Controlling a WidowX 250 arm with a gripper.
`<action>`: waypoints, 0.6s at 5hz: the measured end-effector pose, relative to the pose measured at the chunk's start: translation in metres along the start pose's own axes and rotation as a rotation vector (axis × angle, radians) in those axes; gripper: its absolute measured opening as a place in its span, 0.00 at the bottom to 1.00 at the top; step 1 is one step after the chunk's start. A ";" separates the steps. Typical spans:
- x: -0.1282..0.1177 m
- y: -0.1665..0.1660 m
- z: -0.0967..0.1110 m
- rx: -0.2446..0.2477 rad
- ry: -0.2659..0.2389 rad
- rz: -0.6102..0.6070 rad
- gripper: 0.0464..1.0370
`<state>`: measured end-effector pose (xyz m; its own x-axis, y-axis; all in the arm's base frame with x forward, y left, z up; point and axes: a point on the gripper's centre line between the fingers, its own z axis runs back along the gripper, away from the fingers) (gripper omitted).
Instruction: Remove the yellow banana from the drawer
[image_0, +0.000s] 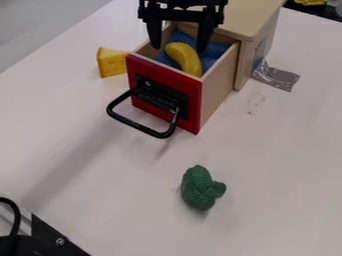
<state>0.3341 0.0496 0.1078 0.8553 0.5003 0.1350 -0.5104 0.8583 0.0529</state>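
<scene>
While the wooden cabinet's (248, 19) drawer (163, 74) stands pulled out, the gripper (179, 49), fingers spread above it, should sink clear of the side walls toward the blue cloth (212, 52) and close evenly across the yellow banana (184, 58) lying inside.

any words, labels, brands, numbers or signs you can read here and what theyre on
No text can be read with certainty.
Black handle mount on the red drawer front: possible small lettering, too small to read.
Faint marks on the white table, near the silver tape: too faint to tell whether they are print.
Yellow banana: no lettering that I can make out.
</scene>
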 end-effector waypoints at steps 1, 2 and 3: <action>0.002 0.008 -0.004 0.007 0.004 0.022 0.96; 0.002 0.014 -0.013 0.017 0.022 0.025 0.96; 0.003 0.018 -0.020 0.027 0.038 0.039 0.96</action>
<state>0.3291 0.0689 0.0896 0.8369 0.5381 0.1002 -0.5456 0.8347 0.0749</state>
